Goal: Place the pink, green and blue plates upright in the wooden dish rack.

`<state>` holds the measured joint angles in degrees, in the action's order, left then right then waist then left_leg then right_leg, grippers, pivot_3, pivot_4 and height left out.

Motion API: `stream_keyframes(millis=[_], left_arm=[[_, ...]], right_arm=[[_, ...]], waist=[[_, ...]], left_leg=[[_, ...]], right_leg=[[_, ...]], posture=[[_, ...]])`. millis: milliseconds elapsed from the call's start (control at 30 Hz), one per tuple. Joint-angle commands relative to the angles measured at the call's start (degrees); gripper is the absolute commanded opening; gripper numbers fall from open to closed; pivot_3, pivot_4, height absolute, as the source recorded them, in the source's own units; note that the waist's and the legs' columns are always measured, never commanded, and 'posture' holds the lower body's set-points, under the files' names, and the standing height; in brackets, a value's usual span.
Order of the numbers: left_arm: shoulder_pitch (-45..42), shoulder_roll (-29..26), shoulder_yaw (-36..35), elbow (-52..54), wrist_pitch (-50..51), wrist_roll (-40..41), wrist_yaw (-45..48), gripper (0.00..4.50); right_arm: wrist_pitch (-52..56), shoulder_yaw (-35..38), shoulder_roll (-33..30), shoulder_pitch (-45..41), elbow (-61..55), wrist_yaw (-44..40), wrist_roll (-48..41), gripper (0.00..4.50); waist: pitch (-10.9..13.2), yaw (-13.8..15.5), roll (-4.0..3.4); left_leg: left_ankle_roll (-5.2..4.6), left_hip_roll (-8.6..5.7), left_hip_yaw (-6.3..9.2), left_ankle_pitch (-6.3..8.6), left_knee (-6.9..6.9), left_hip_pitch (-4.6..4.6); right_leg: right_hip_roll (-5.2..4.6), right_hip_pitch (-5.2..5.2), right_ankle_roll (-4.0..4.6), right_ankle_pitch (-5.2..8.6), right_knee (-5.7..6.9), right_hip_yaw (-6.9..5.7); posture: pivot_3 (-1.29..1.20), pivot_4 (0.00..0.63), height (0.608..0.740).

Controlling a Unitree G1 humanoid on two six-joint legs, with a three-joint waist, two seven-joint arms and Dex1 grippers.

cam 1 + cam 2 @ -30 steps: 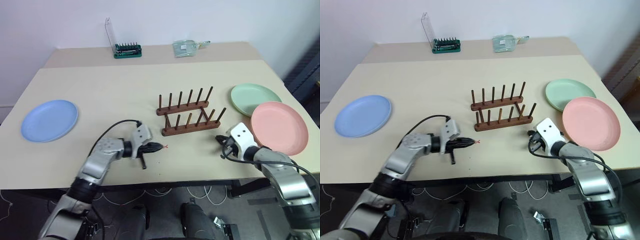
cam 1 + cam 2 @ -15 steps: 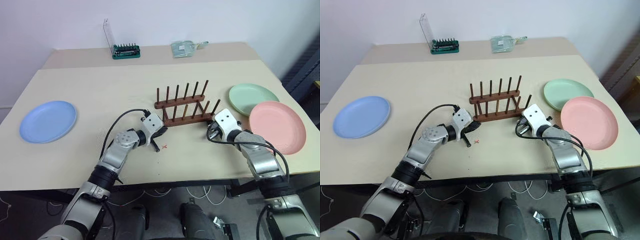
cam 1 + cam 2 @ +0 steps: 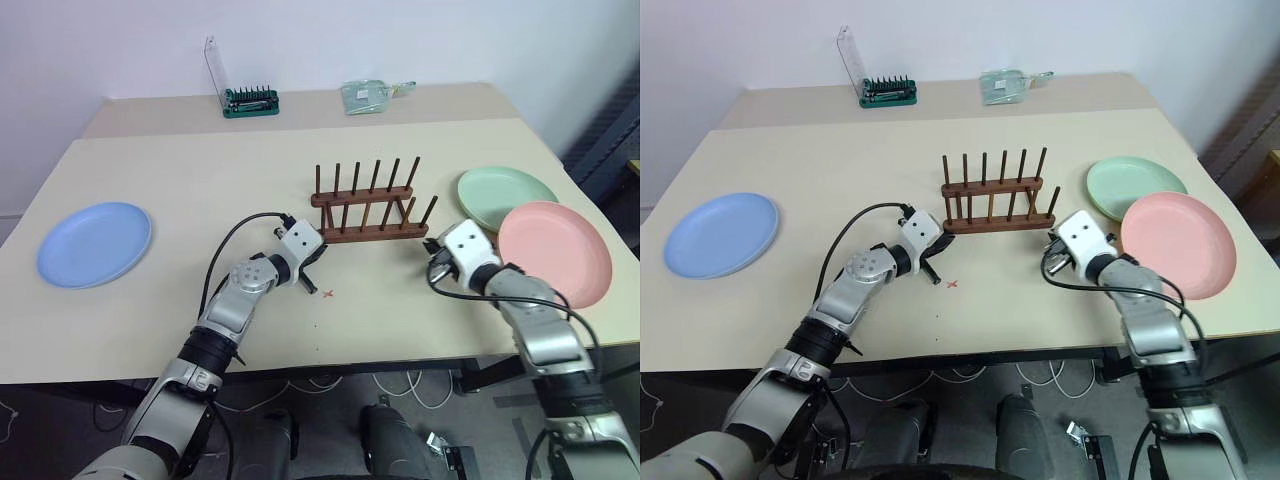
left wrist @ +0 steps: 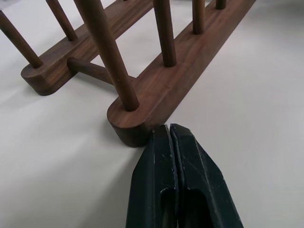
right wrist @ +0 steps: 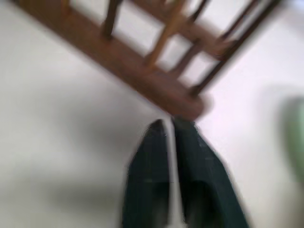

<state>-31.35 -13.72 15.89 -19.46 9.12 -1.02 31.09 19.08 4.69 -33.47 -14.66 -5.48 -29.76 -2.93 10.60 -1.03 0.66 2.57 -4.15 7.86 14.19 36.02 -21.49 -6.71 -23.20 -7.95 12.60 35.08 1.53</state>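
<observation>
Rack (image 3: 366,206) stands empty mid-counter (image 3: 200,170), pegs upright, both rails flat. Left tool (image 4: 169,133) pressed together, its tip against the near-left rail end. Right tool (image 5: 171,130) near the near-right rail end; its fingers are slightly parted, but that view is smeared, so cannot tell whether it is touching the wood.

Plates all lie flat: blue plate (image 3: 95,243) well apart at the counter's left edge, green plate (image 3: 505,198) right of the rack, pink plate (image 3: 555,253) overlapping the green one's near edge.

Judged step: squaring the rack between the two tools before loading. To do well:
- push low, on the rail ends, never on the pegs
- balance both ends so the rack does not pivot
- stop with the slots facing the right-hand plates

Hard to make out:
- far rail's ends, behind the peg rows
- green bit box (image 3: 251,101) and clear packet (image 3: 372,95) at the back, contents unreadable
</observation>
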Motion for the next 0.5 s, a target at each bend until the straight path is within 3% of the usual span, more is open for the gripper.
stream_keyframes(millis=[33,100,300,500], left_arm=[[5.39,0.22,1.25,7.83,-3.25,4.96,8.15,0.00],[6.84,1.13,2.08,10.44,-3.82,6.91,11.35,0.00],[7.50,2.63,2.96,11.60,-2.02,10.60,18.42,0.00],[7.21,2.14,2.83,12.36,-0.08,14.04,24.07,0.00]], right_arm=[[4.47,8.18,-2.20,9.69,-14.38,2.33,0.32,2.32],[6.50,10.26,-2.13,14.00,-18.70,3.97,1.32,3.28],[9.88,12.65,0.22,20.57,-22.07,10.83,5.68,3.28],[12.35,12.33,1.96,21.57,-18.58,17.19,10.62,3.28]], waist=[[-0.03,0.68,-0.05],[-0.02,1.20,-0.03],[0.00,1.58,-0.05],[0.00,1.57,-0.08]], left_leg=[[-0.01,-0.01,0.04,0.02,-0.05,-0.01],[-0.03,-0.03,0.10,0.11,-0.07,-0.11],[-0.03,-0.08,-0.04,0.14,0.20,-0.37],[-0.04,-0.07,-0.05,0.14,0.15,-0.36]], right_leg=[[-0.01,0.00,-0.04,0.03,0.00,0.00],[-0.07,-0.01,-0.15,0.12,-0.04,-0.04],[-0.11,-0.16,-0.09,0.13,-0.12,0.00],[-0.10,-0.18,-0.02,0.16,-0.12,0.00]], posture=[[0.00,0.150,0.740],[0.00,0.150,0.740],[0.00,0.150,0.740],[0.00,0.150,0.740]])
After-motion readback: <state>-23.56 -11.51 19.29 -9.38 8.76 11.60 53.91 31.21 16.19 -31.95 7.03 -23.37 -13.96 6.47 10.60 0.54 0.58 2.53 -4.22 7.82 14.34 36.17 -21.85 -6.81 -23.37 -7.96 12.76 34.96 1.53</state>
